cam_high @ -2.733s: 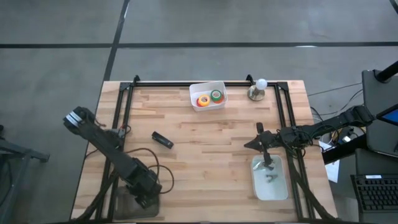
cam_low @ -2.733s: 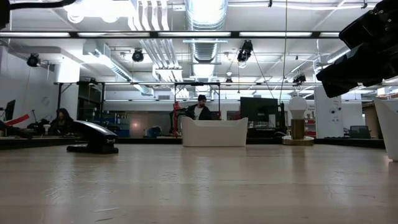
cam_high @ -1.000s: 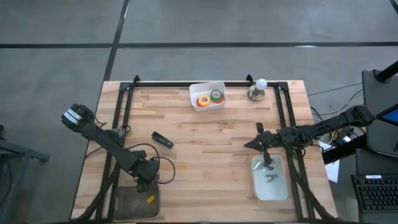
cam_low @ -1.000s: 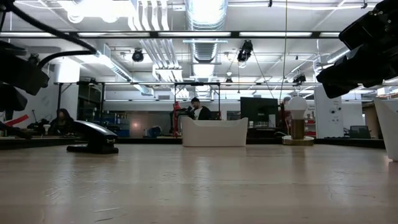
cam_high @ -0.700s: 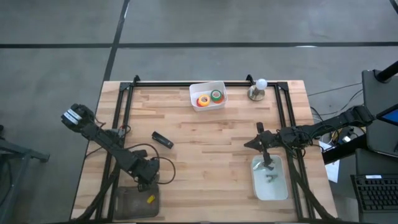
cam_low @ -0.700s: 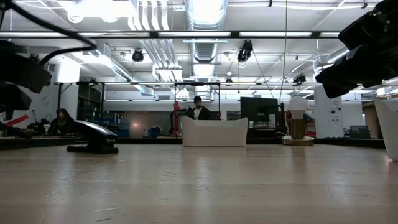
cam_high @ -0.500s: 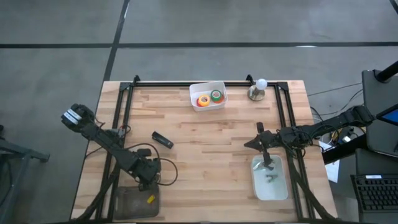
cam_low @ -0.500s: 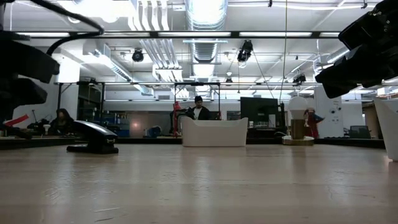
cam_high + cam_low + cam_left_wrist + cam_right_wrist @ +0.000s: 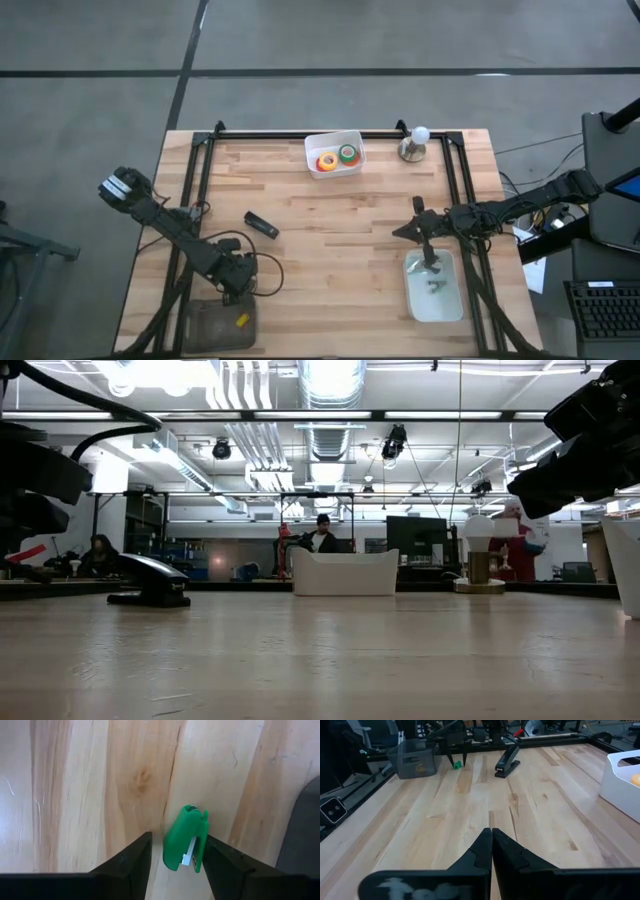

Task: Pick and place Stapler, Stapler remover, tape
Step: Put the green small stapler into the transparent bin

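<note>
A green stapler remover (image 9: 185, 840) lies on the wooden table near its front left, also seen in the right wrist view (image 9: 456, 765). My left gripper (image 9: 175, 851) (image 9: 236, 276) points down over it, open, with one finger on each side. The black stapler (image 9: 262, 225) (image 9: 150, 580) rests flat on the table, farther back. Rolls of tape (image 9: 336, 157) lie in a white bin (image 9: 318, 145) at the far edge. My right gripper (image 9: 491, 834) (image 9: 414, 229) hovers shut on the right side, holding nothing. My left gripper straddles the stapler remover from above. One finger (image 9: 220, 857) stands close against the remover's side (image 9: 200, 845), and I cannot tell whether it touches. A clear gap shows between the other finger and the remover, which lies on the table.
A grey bin (image 9: 205, 325) with a small yellow thing (image 9: 241, 320) sits at the front left corner, just beside my left gripper. A clear bin (image 9: 448, 300) stands at the front right. A bulb-shaped object (image 9: 414, 143) stands at the far edge. A black frame rims the table.
My left gripper has moved across and down to the green stapler remover and turned well about its wrist. My right arm has kept still.
</note>
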Action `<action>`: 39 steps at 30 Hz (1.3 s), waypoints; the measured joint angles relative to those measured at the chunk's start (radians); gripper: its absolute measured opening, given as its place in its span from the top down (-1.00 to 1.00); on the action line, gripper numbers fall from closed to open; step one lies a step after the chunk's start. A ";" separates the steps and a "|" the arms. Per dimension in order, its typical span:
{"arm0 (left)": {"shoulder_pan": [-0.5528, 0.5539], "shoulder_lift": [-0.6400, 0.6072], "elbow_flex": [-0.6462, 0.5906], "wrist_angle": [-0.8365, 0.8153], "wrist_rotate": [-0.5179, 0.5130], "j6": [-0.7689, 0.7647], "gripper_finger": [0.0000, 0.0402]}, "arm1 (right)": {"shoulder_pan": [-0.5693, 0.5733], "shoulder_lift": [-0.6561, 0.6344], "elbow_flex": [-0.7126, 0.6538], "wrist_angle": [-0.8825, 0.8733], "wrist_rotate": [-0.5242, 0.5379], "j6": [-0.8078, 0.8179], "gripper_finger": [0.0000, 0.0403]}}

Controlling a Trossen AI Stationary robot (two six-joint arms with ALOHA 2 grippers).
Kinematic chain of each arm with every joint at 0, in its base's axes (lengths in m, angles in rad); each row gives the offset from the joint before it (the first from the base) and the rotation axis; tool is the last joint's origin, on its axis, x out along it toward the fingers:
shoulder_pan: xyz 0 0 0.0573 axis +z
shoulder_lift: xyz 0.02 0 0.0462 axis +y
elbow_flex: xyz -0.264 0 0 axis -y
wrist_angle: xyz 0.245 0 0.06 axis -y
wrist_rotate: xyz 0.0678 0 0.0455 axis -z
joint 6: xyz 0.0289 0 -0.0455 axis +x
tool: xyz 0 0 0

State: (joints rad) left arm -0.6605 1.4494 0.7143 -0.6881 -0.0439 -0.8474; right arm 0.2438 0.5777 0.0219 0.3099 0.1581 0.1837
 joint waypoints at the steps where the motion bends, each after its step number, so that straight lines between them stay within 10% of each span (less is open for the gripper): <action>1: 0.000 0.000 0.000 0.001 -0.001 0.000 0.16 | 0.000 0.000 0.000 0.000 0.000 0.000 0.96; 21: 0.002 -0.002 0.024 -0.009 -0.013 -0.090 0.64 | 0.000 0.000 0.000 0.000 0.000 0.000 0.96; 39: -0.028 -0.072 0.397 -0.229 0.115 -0.278 0.62 | 0.000 0.000 0.000 -0.003 0.000 0.000 0.96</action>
State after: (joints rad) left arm -0.6890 1.3774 1.1111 -0.9167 0.0716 -1.1255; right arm 0.2440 0.5774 0.0219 0.3073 0.1581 0.1835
